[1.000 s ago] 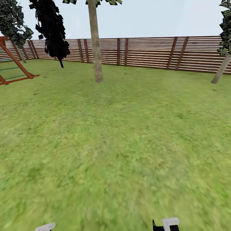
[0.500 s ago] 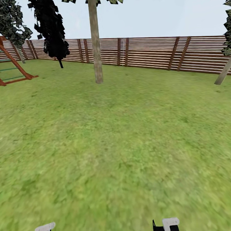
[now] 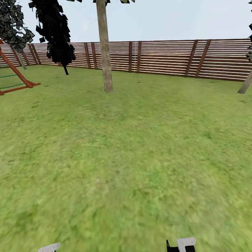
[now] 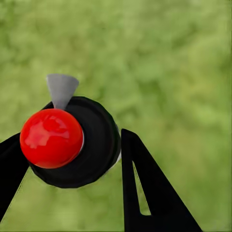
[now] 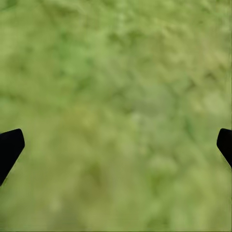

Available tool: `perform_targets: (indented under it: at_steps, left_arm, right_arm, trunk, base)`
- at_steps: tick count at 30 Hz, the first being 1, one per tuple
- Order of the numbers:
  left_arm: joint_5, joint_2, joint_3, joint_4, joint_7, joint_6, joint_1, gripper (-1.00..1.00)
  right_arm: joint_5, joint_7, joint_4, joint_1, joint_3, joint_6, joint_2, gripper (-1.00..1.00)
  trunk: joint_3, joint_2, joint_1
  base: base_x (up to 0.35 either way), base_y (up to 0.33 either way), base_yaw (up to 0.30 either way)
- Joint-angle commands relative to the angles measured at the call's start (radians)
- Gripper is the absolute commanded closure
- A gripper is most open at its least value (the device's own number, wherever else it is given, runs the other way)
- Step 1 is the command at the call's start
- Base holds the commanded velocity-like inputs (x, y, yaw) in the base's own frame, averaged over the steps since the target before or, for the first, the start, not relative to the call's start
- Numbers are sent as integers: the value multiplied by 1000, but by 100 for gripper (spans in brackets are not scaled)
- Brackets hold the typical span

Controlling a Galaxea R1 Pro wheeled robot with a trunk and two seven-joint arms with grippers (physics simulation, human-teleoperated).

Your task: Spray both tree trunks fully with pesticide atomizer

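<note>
My left gripper (image 4: 67,151) is shut on the pesticide atomizer (image 4: 92,145), a dark round bottle with a red top and a grey nozzle, held over grass. The right gripper (image 5: 116,145) is open, its black fingertips wide apart above bare lawn. Ahead in the head view, one pale tree trunk (image 3: 105,52) rises from the lawn, left of centre and some distance away. A second leaning tree trunk (image 3: 246,85) shows at the right edge. White parts of my arms peek in at the head view's lower edge.
The garden lawn (image 3: 126,157) stretches ahead to a reddish-brown slat fence (image 3: 168,57). A near-black narrow tree (image 3: 57,35) stands at the back left, with a red swing frame (image 3: 15,78) at the far left.
The whole head view has shifted: the central trunk sits slightly lower and nearer, and the right trunk has slid toward the right edge. The camera has moved forward.
</note>
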Motion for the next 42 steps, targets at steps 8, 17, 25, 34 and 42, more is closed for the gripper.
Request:
perform_targets:
  at_steps: [8,17,25,34,42]
  left_arm:
    - [7,0,-9,1,2,-3,0,100]
    - [7,0,-8,1,2,-3,-1,100]
    - [7,0,-9,1,2,-3,-1,100]
    - [7,0,-9,1,2,-3,-1,100]
    - [7,0,-8,1,2,-3,-1,100]
  right_arm:
    - [-8,-3,0,-1,9,-2,0,-100]
    - [-8,-3,0,-1,9,-2,0,-100]
    - [-8,-3,0,-1,9,-2,0,-100]
    - [-8,-3,0,-1,9,-2,0,-100]
    - [-8,-3,0,0,9,-2,0,-100]
  trunk:
    - [-1,0,0]
    - [-1,0,0]
    - [-1,0,0]
    - [-1,0,0]
    - [-1,0,0]
  base:
    - [339,81,0]
    - [339,81,0]
    - [339,81,0]
    - [339,81,0]
    - [339,81,0]
